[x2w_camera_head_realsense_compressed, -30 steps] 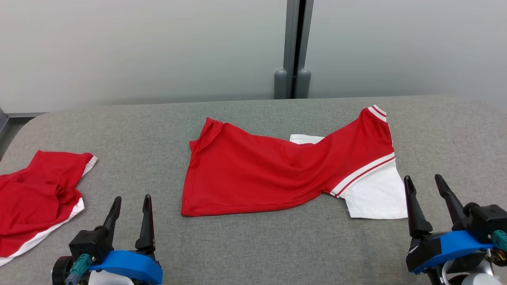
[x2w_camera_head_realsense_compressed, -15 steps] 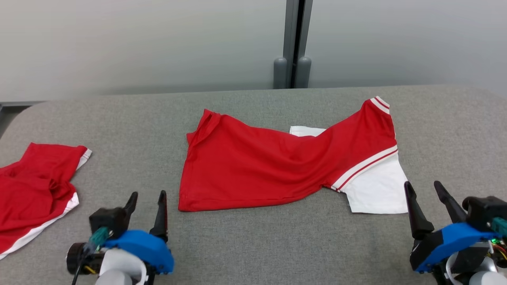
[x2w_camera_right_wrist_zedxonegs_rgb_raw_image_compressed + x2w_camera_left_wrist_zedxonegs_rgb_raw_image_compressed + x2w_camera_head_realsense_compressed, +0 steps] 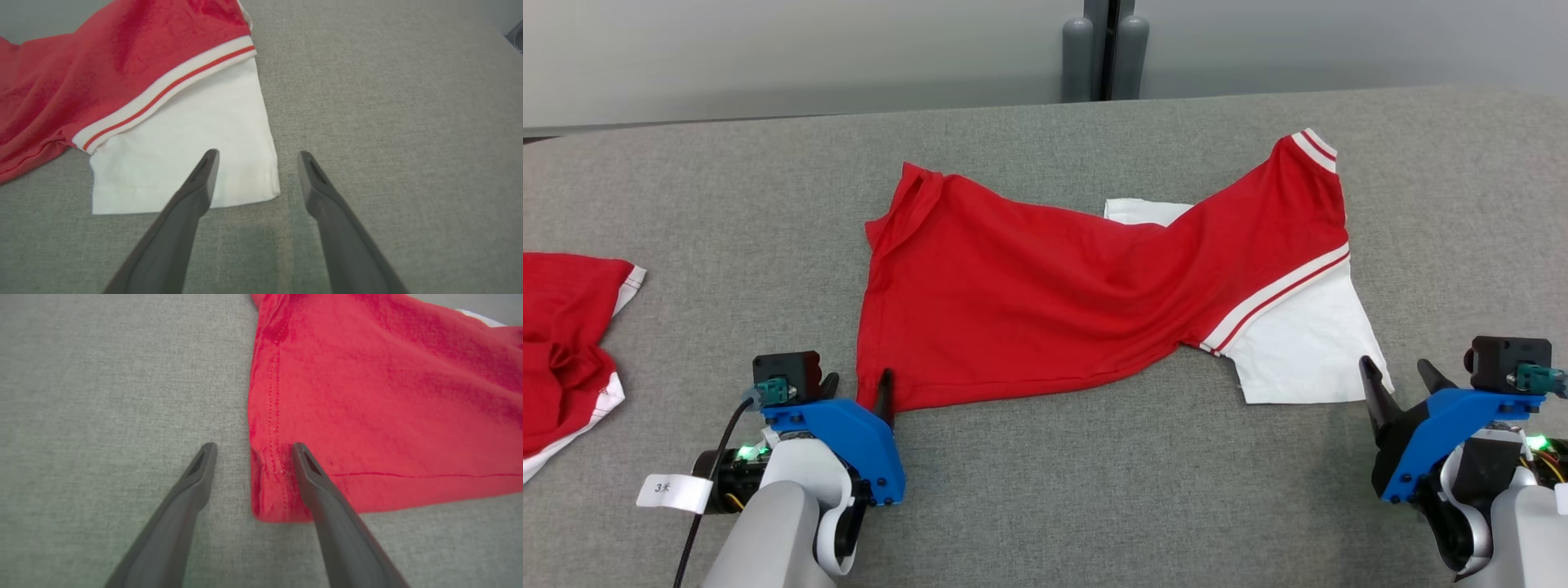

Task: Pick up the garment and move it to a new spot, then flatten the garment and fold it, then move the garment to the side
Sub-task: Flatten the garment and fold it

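Garment (image 3: pixel 1045 302), its white half partly under the red fold

Head view, dial centred on the table (image 3: pixel 1045 490): the garment (image 3: pixel 1029 302) lies spread across the middle, its length running from 8 o'clock to 2 o'clock. A second garment (image 3: pixel 564 343) lies well apart from it at 9 o'clock, and two posts (image 3: pixel 1103 49) stand behind the table at 12 o'clock. The left gripper (image 3: pixel 859 380) sits at 7 o'clock with its fingers astride the garment's near left corner, and the right gripper (image 3: pixel 1395 367) sits at 4 o'clock, astride the near right corner.
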### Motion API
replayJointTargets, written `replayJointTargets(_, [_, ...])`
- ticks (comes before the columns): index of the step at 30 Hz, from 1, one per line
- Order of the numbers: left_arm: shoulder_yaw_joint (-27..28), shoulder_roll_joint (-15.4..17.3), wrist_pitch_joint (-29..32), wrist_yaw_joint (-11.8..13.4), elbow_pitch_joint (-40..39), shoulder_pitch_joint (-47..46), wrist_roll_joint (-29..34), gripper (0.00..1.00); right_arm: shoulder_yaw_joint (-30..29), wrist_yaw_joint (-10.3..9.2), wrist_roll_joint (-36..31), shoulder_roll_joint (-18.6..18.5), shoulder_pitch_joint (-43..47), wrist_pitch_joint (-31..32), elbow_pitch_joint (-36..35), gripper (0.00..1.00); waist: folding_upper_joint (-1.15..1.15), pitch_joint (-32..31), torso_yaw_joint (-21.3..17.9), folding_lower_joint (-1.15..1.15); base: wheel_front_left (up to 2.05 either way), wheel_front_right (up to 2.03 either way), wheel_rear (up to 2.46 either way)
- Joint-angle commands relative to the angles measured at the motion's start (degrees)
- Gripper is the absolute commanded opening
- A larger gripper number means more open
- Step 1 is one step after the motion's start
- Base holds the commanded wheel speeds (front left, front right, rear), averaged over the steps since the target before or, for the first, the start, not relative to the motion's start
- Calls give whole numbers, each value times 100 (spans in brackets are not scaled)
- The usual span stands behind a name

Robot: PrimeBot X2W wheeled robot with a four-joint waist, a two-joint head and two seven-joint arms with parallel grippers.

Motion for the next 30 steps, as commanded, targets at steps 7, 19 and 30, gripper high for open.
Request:
replayJointTargets(7, [-70,-45,536,20,370,73,-159,100,-74,2,-71,-10,-230,-186,468,100,0,159,19,-1,0,0,0])
replayJointTargets(19, [-247,-84,948,-115,311,289,-325,0,61,3,-104,6,-636,-291,1398,0,0,304,30,-1,0,0,0])
replayJointTargets(30, [98,-162,492,-386,-745,562,-1013,0,-29,2,366,-11,-402,-957,616,0,0,-169,107,-1,0,0,0])
